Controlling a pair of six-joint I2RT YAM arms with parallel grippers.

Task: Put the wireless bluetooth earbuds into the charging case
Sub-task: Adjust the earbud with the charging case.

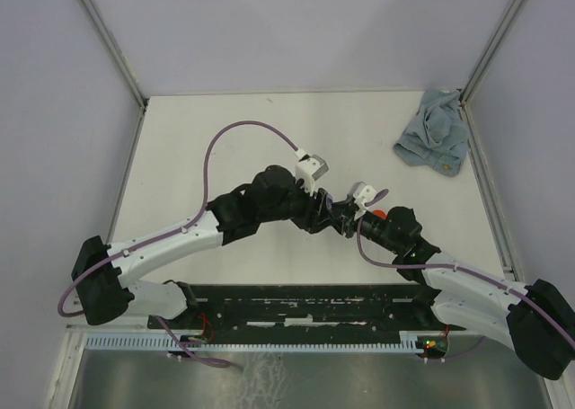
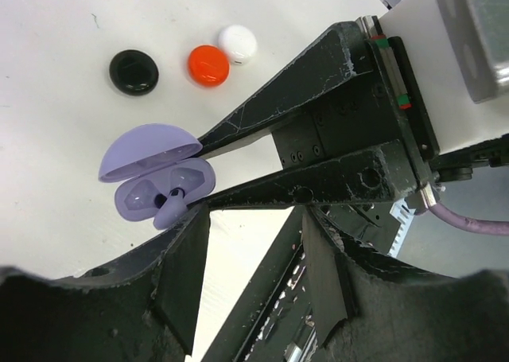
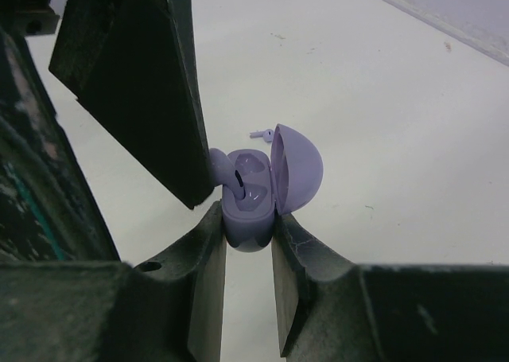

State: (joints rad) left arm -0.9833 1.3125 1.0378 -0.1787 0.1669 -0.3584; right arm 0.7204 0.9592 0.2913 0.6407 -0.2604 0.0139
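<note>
My right gripper point(image 3: 248, 219) is shut on the lilac charging case point(image 3: 250, 188), which has its lid open; in the left wrist view the case point(image 2: 155, 179) sits between two dark fingers coming in from the right. One lilac earbud point(image 2: 169, 207) stands tilted in the case's near pocket, its stem sticking out. The earbud point(image 3: 225, 169) rests against the tip of a left finger point(image 3: 151, 83). My left gripper point(image 2: 253, 215) is open, with nothing between its jaws. A second lilac earbud point(image 3: 258, 133) lies on the table behind the case. In the top view both grippers meet at mid-table point(image 1: 346, 216), hiding the case.
Three round discs lie on the white table beyond the case: black point(image 2: 134, 72), red point(image 2: 208, 64) and white point(image 2: 238, 43). A crumpled blue cloth point(image 1: 434, 141) sits at the back right corner. Grey walls enclose the table on three sides.
</note>
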